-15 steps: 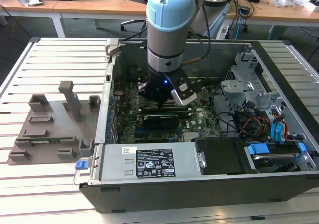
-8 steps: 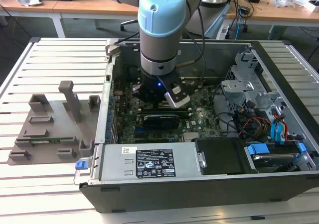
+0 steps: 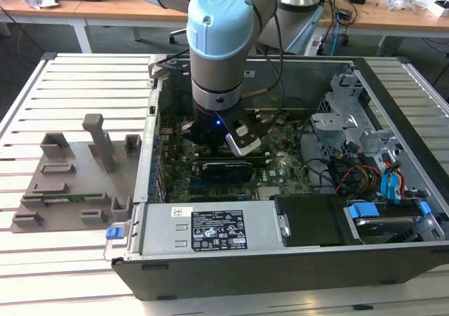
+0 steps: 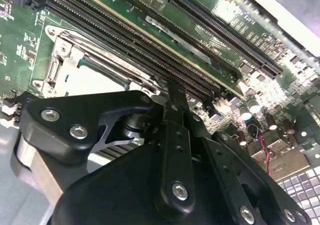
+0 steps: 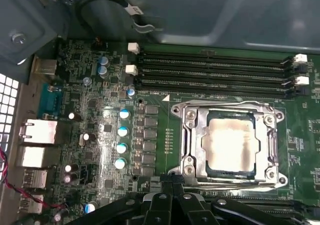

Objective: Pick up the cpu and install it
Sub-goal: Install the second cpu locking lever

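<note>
Gripper (image 5: 172, 205) nearest – cpu (image 5: 231, 144) seated in socket (image 5: 190, 135)

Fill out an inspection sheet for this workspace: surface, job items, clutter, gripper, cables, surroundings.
Surface: slatted white table carrying an open computer case.
Job's things: cpu, pale silver top, lies inside the metal socket frame on the motherboard.
Clutter: grey fixture tray at the exterior view's left of the case.
Gripper: gripper low over the motherboard beside the socket; nothing seen in it.
Cables: red, black and blue leads bundled in the case; black cable along the case wall.
Surroundings: wooden desks behind.
</note>
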Controlling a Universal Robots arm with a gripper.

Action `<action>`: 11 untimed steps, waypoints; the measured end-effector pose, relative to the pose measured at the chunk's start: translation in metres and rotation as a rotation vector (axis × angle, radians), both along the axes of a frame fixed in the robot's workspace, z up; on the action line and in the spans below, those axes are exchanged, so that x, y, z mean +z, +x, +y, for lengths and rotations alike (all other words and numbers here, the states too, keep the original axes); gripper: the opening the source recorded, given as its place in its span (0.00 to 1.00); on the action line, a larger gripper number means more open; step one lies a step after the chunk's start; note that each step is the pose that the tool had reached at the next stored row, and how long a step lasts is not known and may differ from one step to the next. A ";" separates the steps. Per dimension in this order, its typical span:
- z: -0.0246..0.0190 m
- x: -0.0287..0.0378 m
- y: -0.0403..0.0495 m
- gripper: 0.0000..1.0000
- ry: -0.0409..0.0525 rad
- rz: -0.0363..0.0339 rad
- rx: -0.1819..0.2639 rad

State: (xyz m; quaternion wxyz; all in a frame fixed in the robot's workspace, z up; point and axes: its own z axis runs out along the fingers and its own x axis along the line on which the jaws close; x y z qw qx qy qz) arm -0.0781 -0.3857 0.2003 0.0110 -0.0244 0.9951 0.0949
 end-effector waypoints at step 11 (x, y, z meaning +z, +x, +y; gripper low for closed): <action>0.0062 -0.0015 0.0000 0.11 0.0031 -0.0003 0.001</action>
